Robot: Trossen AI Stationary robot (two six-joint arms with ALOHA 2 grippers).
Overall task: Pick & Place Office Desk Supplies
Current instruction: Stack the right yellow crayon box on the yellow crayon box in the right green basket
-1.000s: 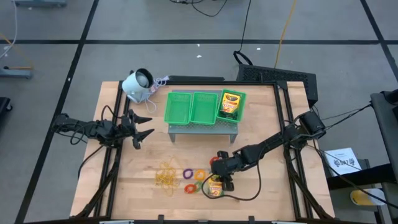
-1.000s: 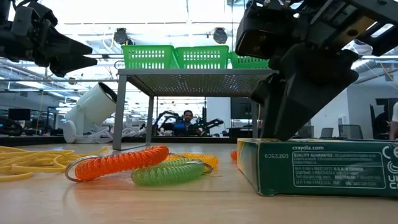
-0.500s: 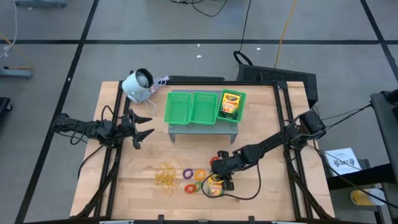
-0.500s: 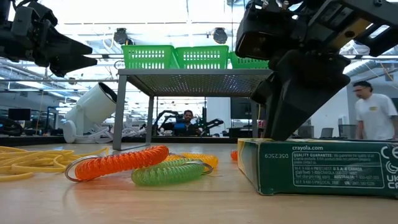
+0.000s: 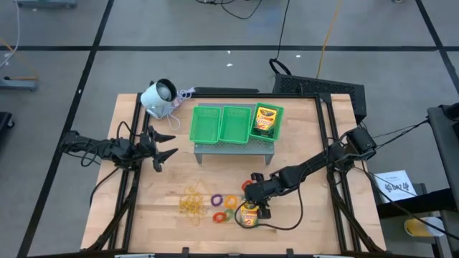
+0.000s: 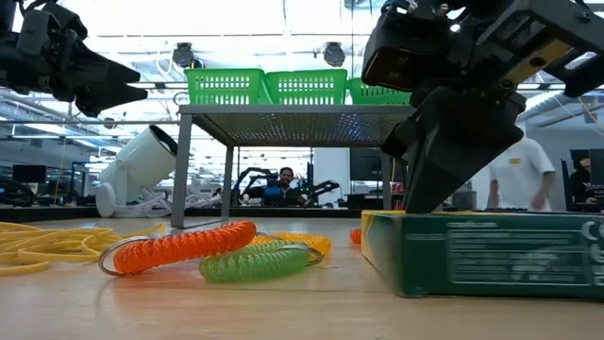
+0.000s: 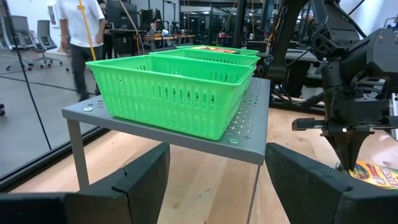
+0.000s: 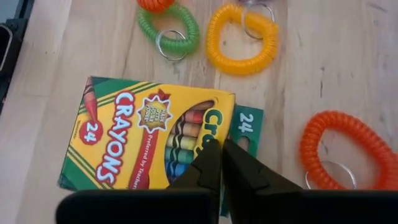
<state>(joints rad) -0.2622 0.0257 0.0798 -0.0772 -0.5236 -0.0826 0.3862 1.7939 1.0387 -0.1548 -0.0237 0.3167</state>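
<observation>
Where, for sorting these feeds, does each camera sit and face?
High: above the table, looking straight down; both arms show.
Low: at tabletop height, looking level across; right arm above.
Left wrist: on left arm, facing green tray; own open jaws.
Right wrist: on right arm, looking down on crayon box; own shut jaws.
Shared: low and right wrist show that box.

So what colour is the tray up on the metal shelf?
Bright green tray, clearest in the left wrist view.
</observation>
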